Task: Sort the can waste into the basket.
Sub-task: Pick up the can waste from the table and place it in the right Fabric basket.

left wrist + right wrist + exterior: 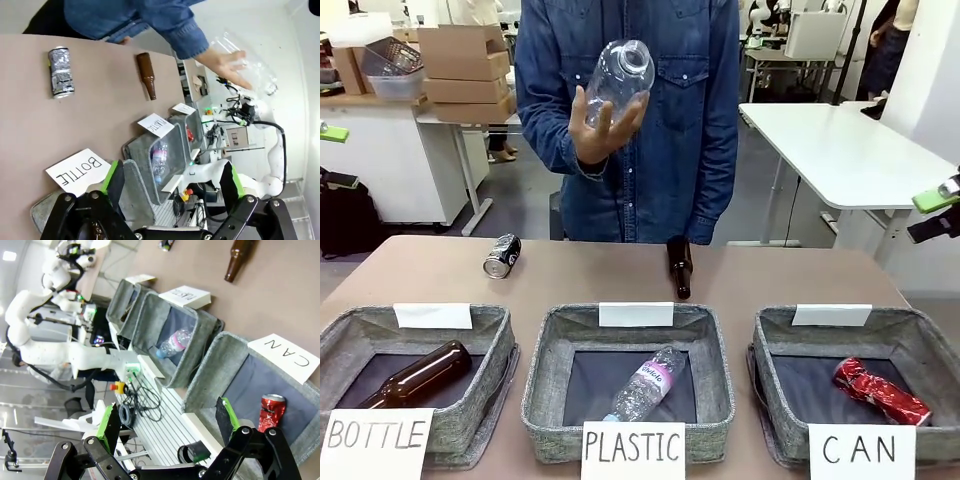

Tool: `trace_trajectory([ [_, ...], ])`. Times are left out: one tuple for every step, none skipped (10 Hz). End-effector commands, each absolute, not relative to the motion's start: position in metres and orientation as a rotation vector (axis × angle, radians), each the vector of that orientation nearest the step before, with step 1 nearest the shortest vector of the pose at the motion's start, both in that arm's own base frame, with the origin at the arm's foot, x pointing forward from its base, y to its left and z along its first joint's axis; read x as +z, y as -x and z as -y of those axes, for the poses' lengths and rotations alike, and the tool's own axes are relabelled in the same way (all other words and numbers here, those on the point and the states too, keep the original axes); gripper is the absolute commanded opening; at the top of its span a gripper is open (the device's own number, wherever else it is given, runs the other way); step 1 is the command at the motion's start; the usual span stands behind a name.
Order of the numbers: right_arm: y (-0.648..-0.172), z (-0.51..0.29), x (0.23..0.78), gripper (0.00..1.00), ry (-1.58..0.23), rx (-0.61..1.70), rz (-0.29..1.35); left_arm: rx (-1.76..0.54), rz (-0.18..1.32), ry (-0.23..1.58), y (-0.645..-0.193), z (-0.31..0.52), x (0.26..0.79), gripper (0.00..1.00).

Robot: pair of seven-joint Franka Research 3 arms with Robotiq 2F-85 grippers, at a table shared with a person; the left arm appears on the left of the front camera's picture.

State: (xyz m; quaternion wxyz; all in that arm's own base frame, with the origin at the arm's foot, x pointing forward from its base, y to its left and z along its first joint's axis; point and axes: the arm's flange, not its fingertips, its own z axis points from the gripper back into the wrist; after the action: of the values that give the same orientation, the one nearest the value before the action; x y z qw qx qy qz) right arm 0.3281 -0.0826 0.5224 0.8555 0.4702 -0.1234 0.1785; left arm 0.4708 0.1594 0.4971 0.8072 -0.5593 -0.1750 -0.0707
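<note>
The dark can (502, 255) with silver ends lies on its side at the table's far left; it is also in the left wrist view (61, 72). The red can (880, 390) lies inside the CAN basket (775, 385) at the front right, and shows dented in the right wrist view (270, 412). My right gripper (167, 422) hangs open and empty above that basket (210, 370), and it shows at the right edge of the front view (935, 213). My left gripper (172, 180) is open and empty over the BOTTLE basket's end.
A person holds up a clear plastic bottle (618, 80) in one hand. A brown bottle (679, 266) lies on the far table. The PLASTIC basket (545, 385) holds a clear bottle, and the BOTTLE basket (495, 345) a brown one.
</note>
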Motion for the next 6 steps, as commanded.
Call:
trace_trajectory([
  [-0.327, 0.084, 0.523, 1.00, -0.979, 0.403, 0.263, -0.102, 0.360, 1.174, -0.472, -0.157, 0.499, 1.00],
  [-0.327, 0.084, 0.523, 1.00, -0.979, 0.403, 0.263, -0.098, 0.363, 1.164, -0.469, -0.157, 0.498, 1.00],
  [-0.327, 0.084, 0.523, 1.00, -0.979, 0.403, 0.263, -0.074, 0.385, 1.142, -0.469, -0.155, 0.497, 1.00],
  [-0.327, 0.084, 0.523, 1.00, -0.979, 0.403, 0.263, -0.046, 0.388, 1.070, -0.472, -0.145, 0.495, 1.00],
  [-0.327, 0.084, 0.523, 1.00, -0.979, 0.403, 0.263, -0.084, 0.364, 1.023, -0.472, -0.142, 0.495, 1.00],
  [-0.327, 0.084, 0.523, 1.00, -0.979, 0.403, 0.263, -0.070, 0.400, 1.001, -0.470, -0.143, 0.495, 1.00],
])
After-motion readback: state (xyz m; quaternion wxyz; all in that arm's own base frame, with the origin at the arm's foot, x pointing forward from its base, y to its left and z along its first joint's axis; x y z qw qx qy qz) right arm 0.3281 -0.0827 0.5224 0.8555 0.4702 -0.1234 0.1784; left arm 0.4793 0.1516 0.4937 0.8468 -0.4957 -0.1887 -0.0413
